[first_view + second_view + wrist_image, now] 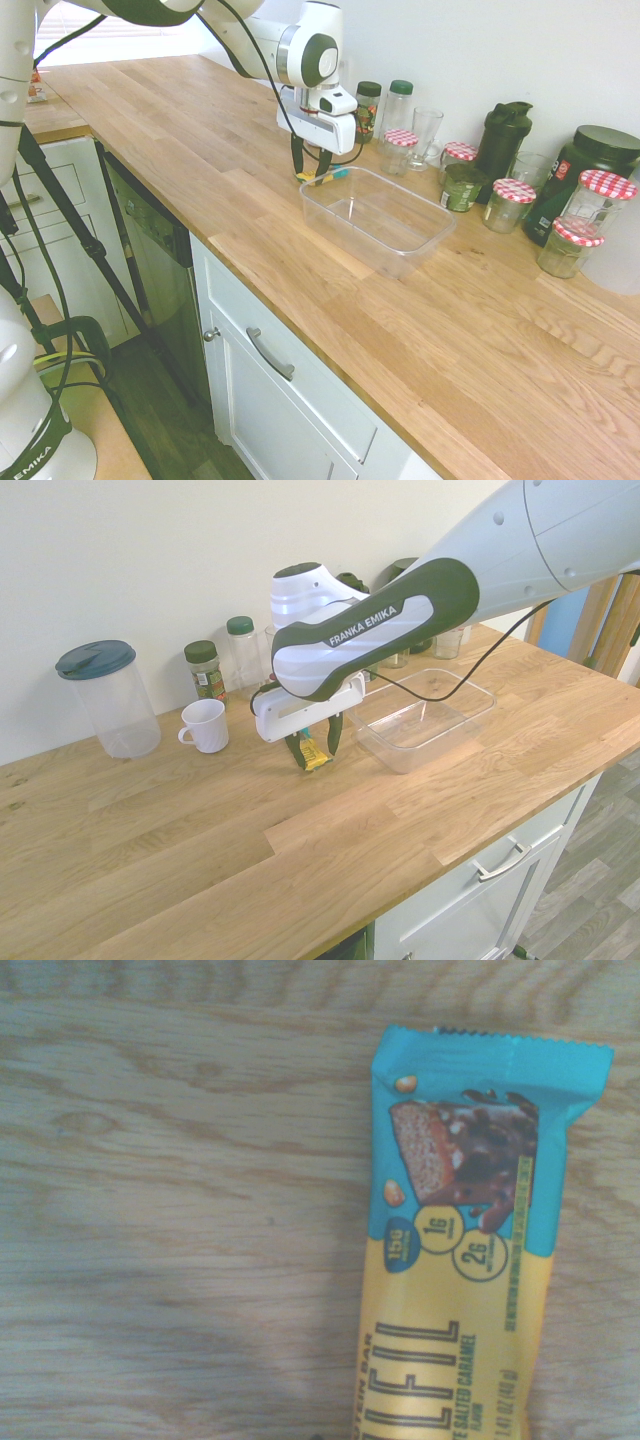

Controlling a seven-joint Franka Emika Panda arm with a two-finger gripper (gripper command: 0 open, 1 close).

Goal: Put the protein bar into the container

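gripper (318,760): closing. the two fingers stand apart, one on each side of the bar (317,756), pointing down at the counter (200,860). no grip is seen; whether either finger touches the wrapper cannot be told.

bar: directly below the gripper body, between the fingers, lying on the counter outside the tub (403,761). the teal end points towards the wall (110,570); the yellow end points towards the open front of the counter. the long axis therefore runs across the line from finger to finger, so the jaws should meet the long sides, not the ends. this alignment appears suitable for a pinch across the width. there is only one arm, and it is already at the bar.

tub: just beside the gripper, on the side away from the mug (205,726), open side up.

step in hand, as judged: grasping. close the fingers with the tips low, lift until the bar clears the rim, then traverse sideways to the tub. caution: a high pinch may slip on the wrapper; a low traverse may strike the rim and push the tub along.
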